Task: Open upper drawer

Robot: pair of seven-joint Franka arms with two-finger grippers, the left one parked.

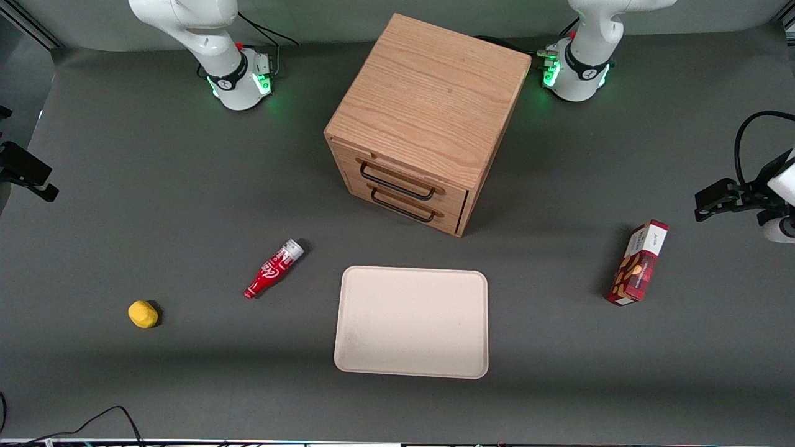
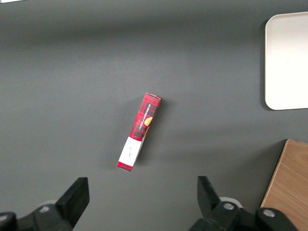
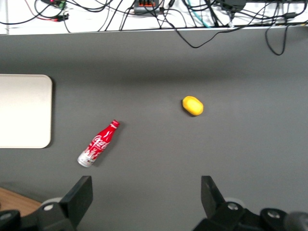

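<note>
The oak cabinet (image 1: pixel 428 93) stands in the middle of the table, its two drawer fronts turned toward the front camera. The upper drawer (image 1: pixel 456 196) is shut flush, and its black wire handle (image 1: pixel 397 181) lies along the front. The matching bottom drawer (image 1: pixel 450 218) below it is shut too. My right gripper (image 3: pixel 146 185) is open and empty, with both fingers (image 3: pixel 82 195) spread wide. It hangs high over the table at the working arm's end, well away from the cabinet; only a dark part of it shows at the front view's edge (image 1: pixel 28 171). A corner of the cabinet (image 3: pixel 12 198) shows in the right wrist view.
A pale tray (image 1: pixel 411 321) lies in front of the cabinet. A red bottle (image 1: pixel 273 268) lies on its side beside the tray and a yellow lemon-like object (image 1: pixel 143 314) lies toward the working arm's end. A red box (image 1: pixel 638 262) stands toward the parked arm's end.
</note>
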